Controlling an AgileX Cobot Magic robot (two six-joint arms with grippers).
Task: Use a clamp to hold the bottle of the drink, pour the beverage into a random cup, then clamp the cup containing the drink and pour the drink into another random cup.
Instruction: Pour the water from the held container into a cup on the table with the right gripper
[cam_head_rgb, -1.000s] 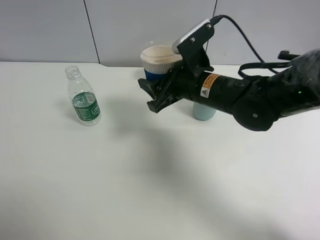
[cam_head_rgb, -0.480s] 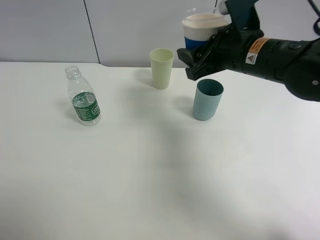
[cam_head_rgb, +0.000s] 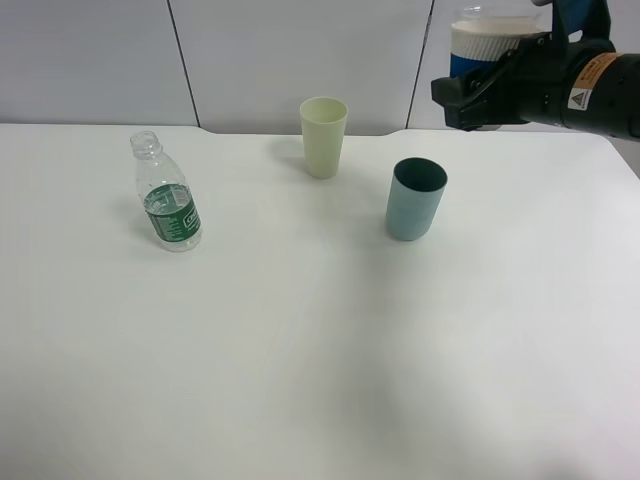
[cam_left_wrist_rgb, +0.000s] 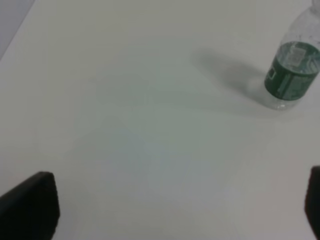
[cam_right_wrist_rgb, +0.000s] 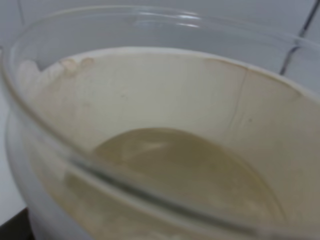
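1. The blue-sleeved cup (cam_head_rgb: 490, 42) is in the upper right corner of the high view, lifted clear of the tabletop (cam_head_rgb: 300, 350) and upright. The right gripper (cam_head_rgb: 472, 90) is clamped around its lower part.
2. Only the right wrist view looks into this cup (cam_right_wrist_rgb: 150, 100). It shows a pale peach inner wall under a clear rim, with a shallow pool of the beverage (cam_right_wrist_rgb: 185, 175) at the bottom. The high view shows none of that liquid.
3. The pale green cup (cam_head_rgb: 323, 136) stands upright at upper centre of the high view, to the left of the held cup and lower. The teal cup (cam_head_rgb: 415, 198) stands just to its lower right, apart from it.
4. The bottle (cam_head_rgb: 167, 195) stands upright and uncapped at the left of the high view, well apart from the cups.
5. The left wrist view also catches the bottle (cam_left_wrist_rgb: 292, 67) on the bare tabletop. The left gripper (cam_left_wrist_rgb: 170, 210) has its fingers (cam_left_wrist_rgb: 30, 205) spread wide apart and holds nothing. This gripper does not appear in the high view.
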